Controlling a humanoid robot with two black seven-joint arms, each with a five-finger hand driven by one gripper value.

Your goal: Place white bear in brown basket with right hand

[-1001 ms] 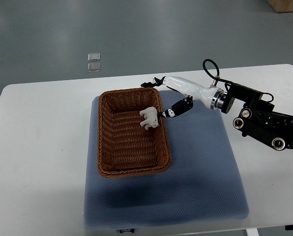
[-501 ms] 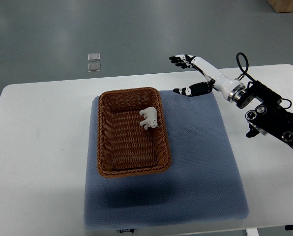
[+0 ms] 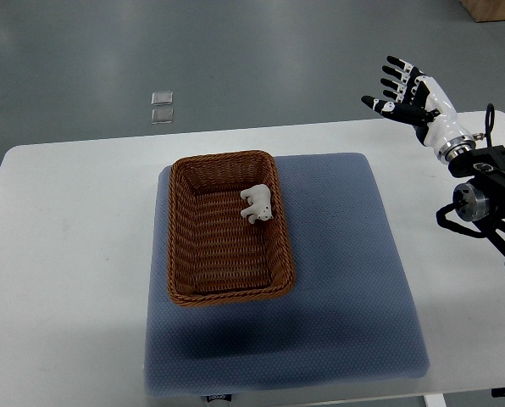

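Note:
A small white bear (image 3: 257, 203) lies inside the brown wicker basket (image 3: 185, 280), near its right wall toward the far end. My right hand (image 3: 402, 90) is raised at the far right, well away from the basket, above the table's back edge. Its fingers (image 3: 394, 85) are spread and hold nothing. The right arm's black joints (image 3: 481, 195) sit along the right edge. No left arm shows.
The basket stands on a blue-grey mat (image 3: 337, 288) that covers the middle of the white table (image 3: 66, 254). Two small clear squares (image 3: 162, 108) lie on the grey floor beyond the table. A wooden box corner (image 3: 494, 8) shows at top right.
The right hand let go of the bear at the basket's right wall, then pulled back right and upward with fingers spreading. The bear stays in the basket.

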